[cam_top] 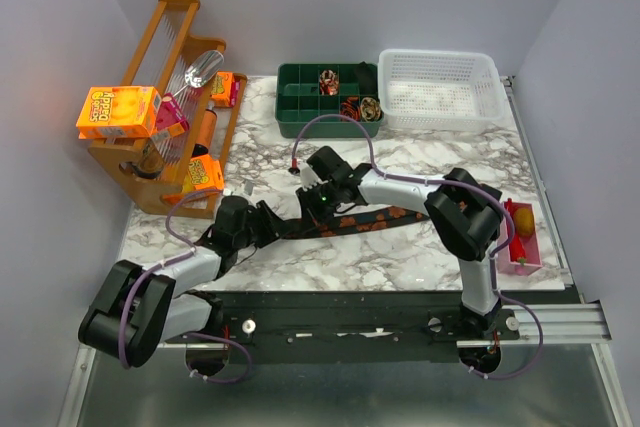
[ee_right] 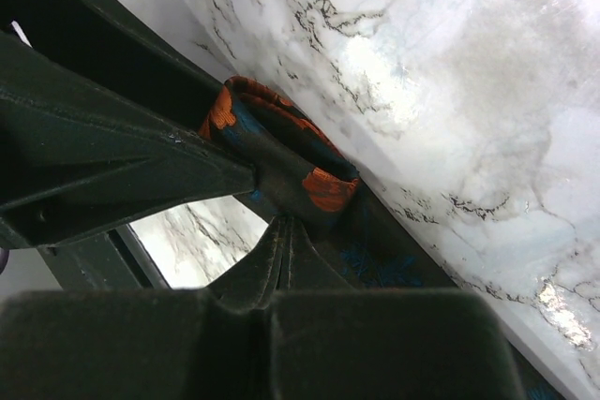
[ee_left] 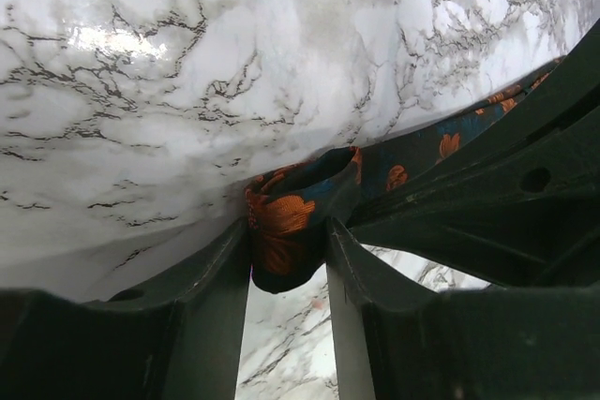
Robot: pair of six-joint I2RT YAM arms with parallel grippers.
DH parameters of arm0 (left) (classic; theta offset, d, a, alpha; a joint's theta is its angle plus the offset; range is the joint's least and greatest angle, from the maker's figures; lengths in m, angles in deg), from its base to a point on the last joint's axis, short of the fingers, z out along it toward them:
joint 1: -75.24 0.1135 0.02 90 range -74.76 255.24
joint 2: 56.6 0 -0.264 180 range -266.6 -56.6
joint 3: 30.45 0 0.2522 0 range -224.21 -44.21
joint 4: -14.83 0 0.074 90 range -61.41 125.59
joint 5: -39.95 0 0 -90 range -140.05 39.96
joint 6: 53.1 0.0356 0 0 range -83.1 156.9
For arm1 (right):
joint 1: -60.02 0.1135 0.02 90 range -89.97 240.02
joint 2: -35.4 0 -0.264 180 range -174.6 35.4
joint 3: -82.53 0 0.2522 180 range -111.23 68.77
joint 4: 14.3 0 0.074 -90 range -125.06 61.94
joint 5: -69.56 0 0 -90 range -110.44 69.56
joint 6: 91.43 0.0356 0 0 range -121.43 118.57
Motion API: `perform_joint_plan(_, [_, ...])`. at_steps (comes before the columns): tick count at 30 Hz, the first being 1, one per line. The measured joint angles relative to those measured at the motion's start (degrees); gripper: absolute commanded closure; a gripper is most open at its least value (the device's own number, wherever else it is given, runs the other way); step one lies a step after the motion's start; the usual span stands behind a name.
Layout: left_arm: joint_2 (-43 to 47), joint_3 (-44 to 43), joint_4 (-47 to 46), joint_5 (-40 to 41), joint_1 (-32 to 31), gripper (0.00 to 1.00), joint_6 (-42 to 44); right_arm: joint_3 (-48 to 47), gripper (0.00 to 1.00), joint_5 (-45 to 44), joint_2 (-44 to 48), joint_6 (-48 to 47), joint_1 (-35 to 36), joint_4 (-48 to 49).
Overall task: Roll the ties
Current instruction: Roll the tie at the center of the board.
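One of the ties [cam_top: 372,217], dark with orange flowers, lies as a flat strip across the marble table [cam_top: 400,257]. Its left end is curled into a small coil [ee_left: 286,217]. My left gripper [cam_top: 285,224] stands around that coil, and its two fingers [ee_left: 216,306] press the coil's sides [ee_left: 288,229]. My right gripper [cam_top: 318,205] is shut, with its joined fingertips [ee_right: 284,224] touching the coil [ee_right: 300,161] from the other side. I see no fabric between them. Rolled ties [cam_top: 329,80] sit in the green divided box [cam_top: 300,119].
A white plastic basket [cam_top: 440,89] stands at the back right beside the green box. A wooden rack [cam_top: 150,172] with an orange carton [cam_top: 118,110] and other goods fills the back left. A pink tray [cam_top: 522,247] lies at the right edge.
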Motion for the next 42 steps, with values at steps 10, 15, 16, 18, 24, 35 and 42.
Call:
perform_joint_plan(10, [1.75, -3.82, 4.98, 0.07, 0.0, 0.84, 3.56, -1.68, 0.99, 1.49, 0.0, 0.0, -0.35, -0.44])
perform_joint_plan(15, [1.7, -8.26, 11.43, 0.5, -0.02, 0.86, 6.93, -3.82, 1.0, 1.44, -0.02, -0.02, -0.37, -0.76])
perform_joint_plan(16, [1.7, -9.01, 13.03, 0.87, 0.0, 0.86, 7.56, -4.2, 1.0, 1.42, -0.02, -0.02, -0.37, -0.92])
perform_joint_plan(18, [1.7, -10.23, 15.82, 1.68, 0.0, 0.87, 8.61, -4.81, 1.0, 1.4, -0.22, -0.02, -0.37, -1.07])
perform_joint_plan(24, [1.7, -13.2, 22.38, 3.93, -0.07, 0.87, 10.95, -6.49, 1.0, -0.15, -1.9, -0.5, -0.37, -1.9])
perform_joint_plan(35, [-1.05, -21.22, 31.32, 9.64, -5.18, 0.86, 14.23, -8.72, 1.0, -0.59, -5.66, -0.66, -0.39, -3.1])
perform_joint_plan(42, [-3.3, -24.22, 33.97, 13.7, -8.57, 0.85, 14.6, -10.29, 0.99, -0.44, -7.02, -0.39, -0.39, -4.11])
